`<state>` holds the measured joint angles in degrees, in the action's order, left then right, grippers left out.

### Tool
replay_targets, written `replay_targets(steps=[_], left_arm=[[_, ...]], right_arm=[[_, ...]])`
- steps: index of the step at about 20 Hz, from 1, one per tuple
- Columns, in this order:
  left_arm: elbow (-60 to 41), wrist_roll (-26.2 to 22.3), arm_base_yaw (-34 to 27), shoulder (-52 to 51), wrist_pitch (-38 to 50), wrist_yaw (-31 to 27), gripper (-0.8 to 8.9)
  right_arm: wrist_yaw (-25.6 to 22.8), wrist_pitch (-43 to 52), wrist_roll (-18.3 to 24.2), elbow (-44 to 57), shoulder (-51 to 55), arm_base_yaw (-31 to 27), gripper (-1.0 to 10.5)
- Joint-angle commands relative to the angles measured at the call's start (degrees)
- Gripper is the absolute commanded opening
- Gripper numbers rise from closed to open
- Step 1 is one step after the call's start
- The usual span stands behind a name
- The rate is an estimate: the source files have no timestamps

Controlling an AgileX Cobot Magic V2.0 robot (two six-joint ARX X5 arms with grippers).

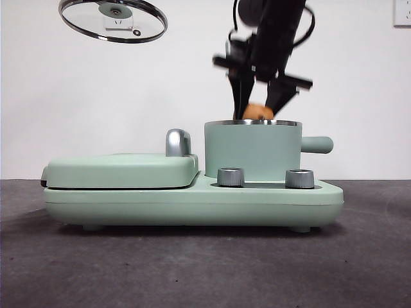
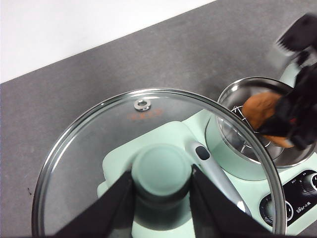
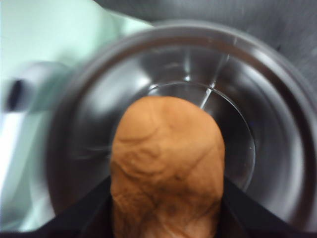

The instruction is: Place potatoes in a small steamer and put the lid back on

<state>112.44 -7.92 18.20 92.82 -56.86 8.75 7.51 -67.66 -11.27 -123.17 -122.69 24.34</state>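
Note:
The tan-brown potato (image 3: pixel 166 168) is held between my right gripper's jaws, its lower part inside the mouth of the small mint-green steamer (image 1: pixel 252 149). In the front view the right gripper (image 1: pixel 257 112) comes down from above and the potato (image 1: pixel 258 113) peeks over the steel rim. My left gripper (image 2: pixel 162 181) is shut on the green knob of the glass lid (image 2: pixel 99 148), held high up and to the left of the steamer; the lid (image 1: pixel 113 19) shows at the front view's top left. The left wrist view also shows the potato (image 2: pixel 260 110) over the steamer (image 2: pixel 237 96).
The steamer sits on a mint-green appliance base (image 1: pixel 192 202) with two silver dials (image 1: pixel 231 177). A flat green griddle cover (image 1: pixel 122 170) with a silver handle (image 1: pixel 178 142) lies to the steamer's left. The stubby side handle (image 1: pixel 317 145) points right. Dark table (image 1: pixel 192 269) in front.

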Motion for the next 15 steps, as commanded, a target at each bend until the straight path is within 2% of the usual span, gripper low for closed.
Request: replay_targets(steps=[1, 2, 4, 6, 8, 11, 15], left_arm=[[1.86, -0.17, 0.13, -0.66, 1.57, 0.07, 0.21], [1.86, -0.17, 0.13, -0.66, 1.57, 0.07, 0.21], [1.84, -0.15, 0.13, -0.66, 1.55, 0.07, 0.21], [1.84, -0.15, 0.13, -0.66, 1.55, 0.07, 0.21], [1.84, 0.02, 0.13, -0.66, 1.57, 0.07, 0.21], [1.84, 0.07, 0.20, -0.66, 1.60, 0.09, 0.21], [1.84, 1.16, 0.20, -0.63, 1.60, 0.11, 0.21]], right_arm=[[-0.02, -0.17, 1.33, -1.64, -3.28, 0.26, 0.6], [-0.02, -0.35, 1.55, -1.64, -3.91, 0.26, 0.7], [-0.04, -0.57, 1.66, -1.64, -4.28, 0.26, 1.5], [-0.04, 0.20, 1.66, -2.23, -4.24, 0.26, 3.2], [-0.04, -3.23, 1.68, -6.23, -4.13, -0.07, 4.4], [-2.78, -13.49, 2.99, -13.40, -1.64, -0.15, 4.5], [-3.48, -13.70, 6.14, -3.45, 12.90, -0.11, 4.5]])
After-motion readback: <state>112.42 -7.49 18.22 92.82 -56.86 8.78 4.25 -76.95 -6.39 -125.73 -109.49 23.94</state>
